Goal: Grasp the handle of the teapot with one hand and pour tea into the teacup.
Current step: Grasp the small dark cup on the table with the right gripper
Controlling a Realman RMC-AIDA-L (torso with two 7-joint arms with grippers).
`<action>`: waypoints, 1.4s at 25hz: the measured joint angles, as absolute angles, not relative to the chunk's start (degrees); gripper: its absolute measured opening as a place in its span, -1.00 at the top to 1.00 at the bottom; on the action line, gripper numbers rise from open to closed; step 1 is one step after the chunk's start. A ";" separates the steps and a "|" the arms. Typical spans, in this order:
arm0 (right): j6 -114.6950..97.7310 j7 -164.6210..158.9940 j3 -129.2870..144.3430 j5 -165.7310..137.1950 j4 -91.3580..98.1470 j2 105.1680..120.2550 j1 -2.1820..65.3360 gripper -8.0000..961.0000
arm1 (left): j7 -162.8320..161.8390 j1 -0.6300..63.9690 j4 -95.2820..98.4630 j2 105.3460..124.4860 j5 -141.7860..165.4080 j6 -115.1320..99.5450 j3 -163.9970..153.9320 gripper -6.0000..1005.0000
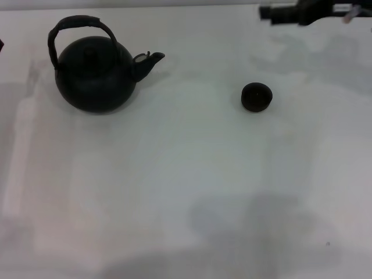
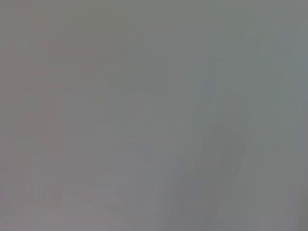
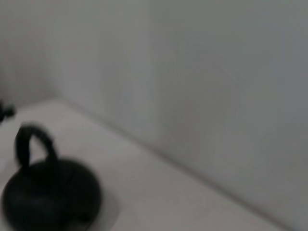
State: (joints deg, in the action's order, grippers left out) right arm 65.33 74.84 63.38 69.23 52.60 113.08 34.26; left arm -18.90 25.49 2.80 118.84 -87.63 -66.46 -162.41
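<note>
The teapot [image 1: 96, 74] is round and matte black and stands upright at the far left of the white table, with its short spout [image 1: 150, 60] pointing right toward the teacup. Its arched handle [image 1: 78, 23] rises over the lid. The teapot also shows in the right wrist view [image 3: 50, 195] with its handle [image 3: 33, 142]. The small dark teacup [image 1: 256, 96] stands alone to the right of centre. My right gripper [image 1: 273, 11] is at the far right edge, well above and behind the teacup, holding nothing. A dark sliver of my left gripper [image 1: 1, 44] shows at the left edge beside the teapot.
The white table [image 1: 174, 186] stretches wide in front of the teapot and teacup. A pale wall [image 3: 216, 72] stands behind the table. The left wrist view shows only a plain grey surface.
</note>
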 joint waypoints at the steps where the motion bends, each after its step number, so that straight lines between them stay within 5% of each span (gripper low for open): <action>1: 66.60 72.48 63.85 65.88 54.31 113.60 35.09 -0.72 | -18.90 25.49 2.80 118.84 -87.63 -66.46 -162.40 -0.71; 5: 71.70 64.36 68.37 53.67 59.68 115.28 38.86 -0.72 | -18.85 25.49 2.72 118.82 -87.63 -66.46 -162.38 -0.71; 35: 62.19 42.41 100.48 38.29 47.65 116.20 54.55 -0.69 | -18.90 24.96 3.09 119.01 -87.98 -66.39 -162.24 -0.71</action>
